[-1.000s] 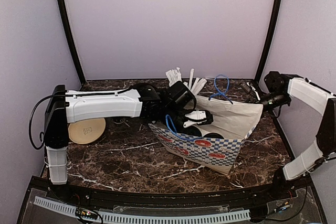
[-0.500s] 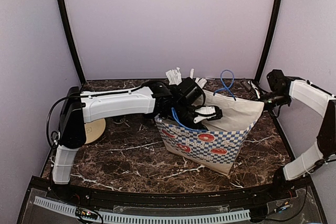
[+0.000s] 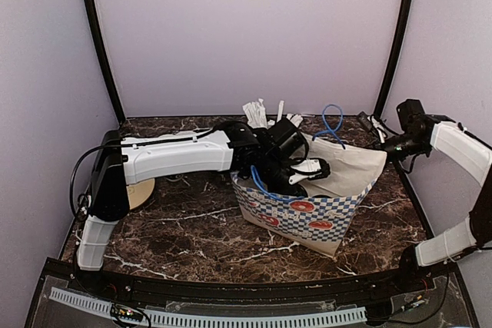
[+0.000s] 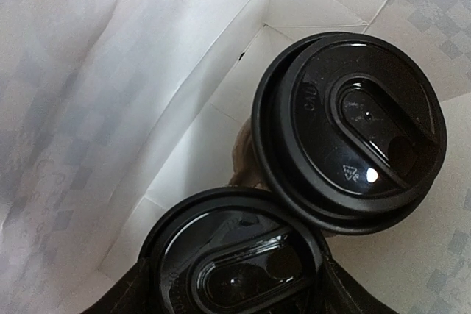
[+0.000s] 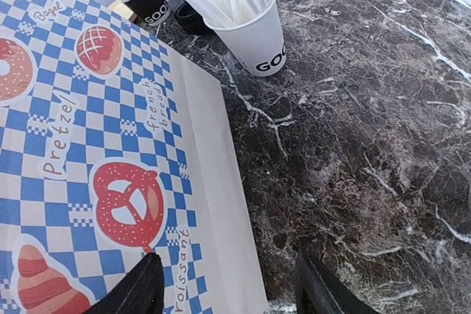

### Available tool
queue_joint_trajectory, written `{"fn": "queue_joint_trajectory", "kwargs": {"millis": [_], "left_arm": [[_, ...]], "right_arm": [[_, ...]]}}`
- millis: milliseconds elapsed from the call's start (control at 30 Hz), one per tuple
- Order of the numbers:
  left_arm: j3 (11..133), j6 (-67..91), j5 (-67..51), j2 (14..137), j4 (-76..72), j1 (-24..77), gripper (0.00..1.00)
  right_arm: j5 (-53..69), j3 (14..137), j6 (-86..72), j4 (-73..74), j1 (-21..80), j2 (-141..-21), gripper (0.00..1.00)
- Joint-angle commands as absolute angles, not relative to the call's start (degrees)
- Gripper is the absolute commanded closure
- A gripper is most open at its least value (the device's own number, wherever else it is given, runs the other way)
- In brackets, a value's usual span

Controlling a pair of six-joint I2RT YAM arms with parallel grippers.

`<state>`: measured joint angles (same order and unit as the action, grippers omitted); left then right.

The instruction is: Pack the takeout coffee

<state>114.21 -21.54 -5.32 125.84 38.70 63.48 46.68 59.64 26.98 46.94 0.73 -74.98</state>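
Black-lidded takeout coffee sits clamped between the jaws of your left gripper, low inside the paper bag; a second lidded cup stands just beside it toward the bag's corner, and the two lids overlap in the wrist view, so contact cannot be judged. Whether the held cup's base has reached the bag floor is hidden; lower it straight down and upright until it seats, beside its neighbour and not on that lid. Release only then, and part the jaws modestly so that neither finger nudges the other cup or the white bag wall; withdraw vertically through the mouth. Your left arm reaches across the marble table from its base, forearm near level, wrist bent down into the bag. Your right gripper hangs outside the bag's far right edge, jaws apart and empty, well away from the straw cup; its arm is folded high at the elbow, placed to steady the rim if the bag leans.
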Motion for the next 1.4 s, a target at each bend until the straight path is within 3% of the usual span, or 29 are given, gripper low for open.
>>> {"fn": "queue_joint_trajectory", "kwargs": {"millis": [0, 233, 267, 333, 567, 867, 1033, 1167, 1367], "left_arm": [[113.0, -20.5, -1.5, 130.9, 47.4, 64.2, 0.56], [118.9, -18.7, -2.5, 128.8, 52.9, 64.2, 0.28], [119.8, -18.6, -3.0, 128.3, 53.1, 64.2, 0.15], [120.8, -18.5, -3.7, 126.8, 52.9, 64.2, 0.03], [128.1, -18.9, -2.6, 123.2, 54.2, 63.7, 0.01], [128.3, -19.2, -3.5, 115.9, 51.5, 62.9, 0.01], [124.9, -18.9, -2.0, 109.1, 45.9, 61.5, 0.01], [120.1, -17.8, 4.2, 102.2, 37.6, 60.0, 0.01], [106.9, -15.7, 9.3, 90.5, 24.9, 57.7, 0.01]], "right_arm": [[45.4, 62.6, 26.4, 47.5, 0.5, -74.3, 0.39], [49.0, 66.3, 25.6, 49.3, 0.6, -74.6, 0.34], [49.5, 67.0, 26.4, 50.2, 0.6, -74.8, 0.33], [49.7, 68.2, 28.2, 51.8, 0.5, -75.0, 0.31], [49.0, 70.3, 28.5, 52.2, 0.6, -74.4, 0.28], [47.6, 75.0, 26.8, 54.1, 0.6, -73.5, 0.25], [38.0, 79.4, 22.5, 50.3, 0.6, -70.7, 0.2], [31.9, 79.7, 16.8, 43.2, 0.6, -66.9, 0.02], [28.1, 81.2, 10.1, 37.4, 0.6, -65.7, 0.02]]}}
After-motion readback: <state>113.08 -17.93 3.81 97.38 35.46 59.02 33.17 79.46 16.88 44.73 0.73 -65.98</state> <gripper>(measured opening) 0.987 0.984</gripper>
